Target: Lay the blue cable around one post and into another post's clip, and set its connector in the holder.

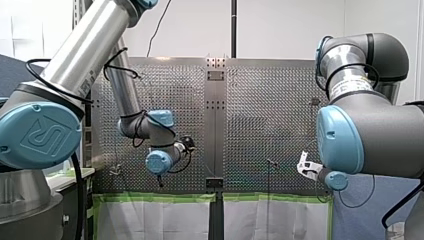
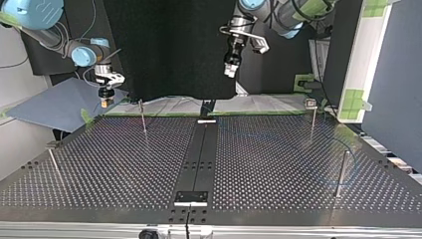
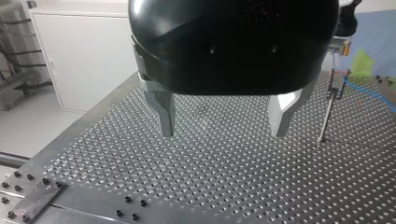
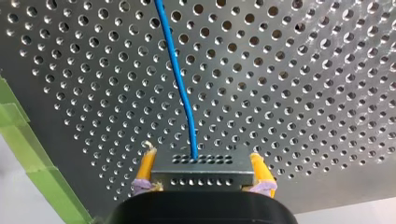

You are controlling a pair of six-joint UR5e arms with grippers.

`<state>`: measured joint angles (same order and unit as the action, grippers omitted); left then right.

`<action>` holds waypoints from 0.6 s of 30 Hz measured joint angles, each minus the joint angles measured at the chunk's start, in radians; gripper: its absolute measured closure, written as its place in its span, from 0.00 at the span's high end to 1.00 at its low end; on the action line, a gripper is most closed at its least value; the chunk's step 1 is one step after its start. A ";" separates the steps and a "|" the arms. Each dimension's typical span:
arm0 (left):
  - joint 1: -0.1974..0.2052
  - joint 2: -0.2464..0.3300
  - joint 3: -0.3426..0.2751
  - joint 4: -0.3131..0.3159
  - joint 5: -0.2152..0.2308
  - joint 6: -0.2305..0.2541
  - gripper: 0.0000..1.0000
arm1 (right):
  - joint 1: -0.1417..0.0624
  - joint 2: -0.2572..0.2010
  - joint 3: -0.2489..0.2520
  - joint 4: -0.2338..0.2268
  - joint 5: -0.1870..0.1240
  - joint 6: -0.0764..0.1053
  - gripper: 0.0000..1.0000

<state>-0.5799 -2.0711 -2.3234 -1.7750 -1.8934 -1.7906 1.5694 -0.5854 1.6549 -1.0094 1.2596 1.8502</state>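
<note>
My right gripper (image 4: pixel 201 156) had its yellow pads (image 4: pixel 145 165) clamped on the grey perforated rectangular connector (image 4: pixel 201 173), high above the perforated metal table (image 4: pixel 303 93). A strip of green tape (image 4: pixel 28 154) lay at its nine o'clock. From the connector the thin blue cable (image 4: pixel 180 79) ran ahead toward eleven o'clock across the table. My left gripper (image 3: pixel 223 119), black with bare metal fingers (image 3: pixel 164 109), hovered over the table with its jaws wide apart and nothing between them. A thin upright metal post (image 3: pixel 327 109) stood at its three o'clock, with the cable showing beyond it.
</note>
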 joint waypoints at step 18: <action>0.000 0.000 -0.137 -0.035 -0.010 0.061 0.99 | 0.007 0.000 -0.002 0.002 0.001 0.000 0.00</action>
<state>-0.5802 -2.0713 -2.4608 -1.8098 -1.9038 -1.7293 1.5764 -0.5855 1.6529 -1.0074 1.2602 1.8506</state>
